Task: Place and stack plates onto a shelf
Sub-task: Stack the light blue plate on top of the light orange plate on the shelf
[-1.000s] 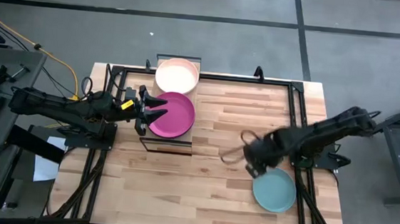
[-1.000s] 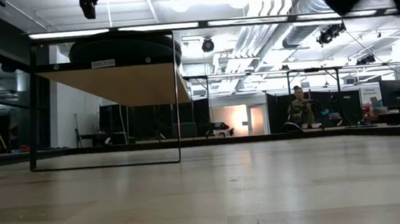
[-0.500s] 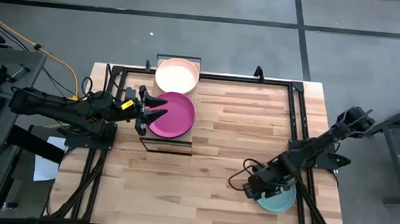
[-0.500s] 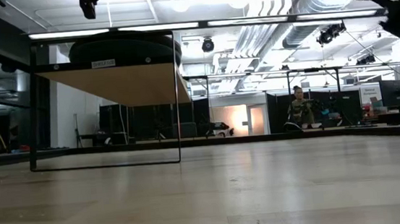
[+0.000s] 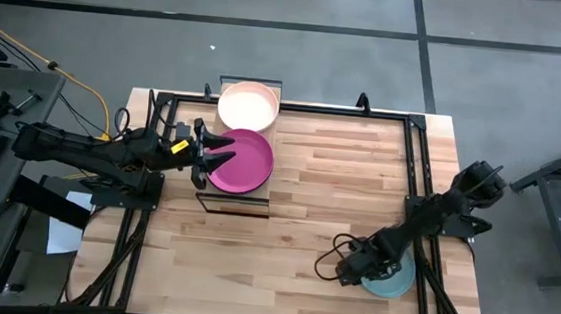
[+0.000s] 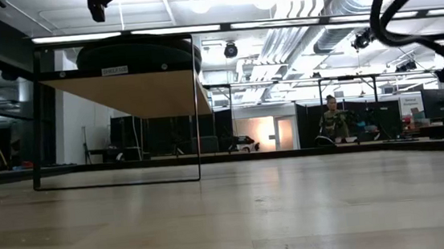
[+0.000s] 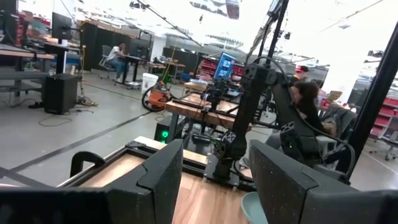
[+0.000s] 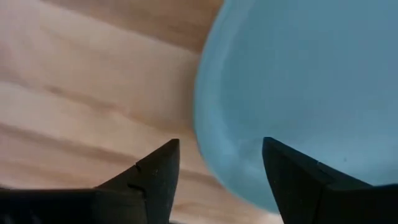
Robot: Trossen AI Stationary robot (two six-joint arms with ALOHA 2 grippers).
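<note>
Plates are in three places on your table. The pale peach plate (image 5: 248, 104) lies on the far end of the shelf (image 5: 203, 193), and the magenta pink plate (image 5: 241, 160) lies on the near end, just beside it. The light blue-green plate (image 5: 395, 278) lies flat on the wooden table (image 5: 330, 171) near its front right corner, well apart from the shelf.

Your right gripper (image 5: 352, 270) is low at the left rim of this light blue-green plate. In the right wrist view its two dark fingers (image 8: 155, 171) are spread wide, and the plate rim (image 8: 205, 134) comes between them; one finger is over the bare wood, the other over the plate. I cannot tell if a finger touches the rim.

Your left gripper (image 5: 223, 151) is at the left edge of the magenta pink plate, above the shelf. Its fingers (image 7: 163, 177) stand apart, with nothing between them in the left wrist view.

In the low view, you see the shelf board (image 6: 134, 92) raised on its thin black frame.
</note>
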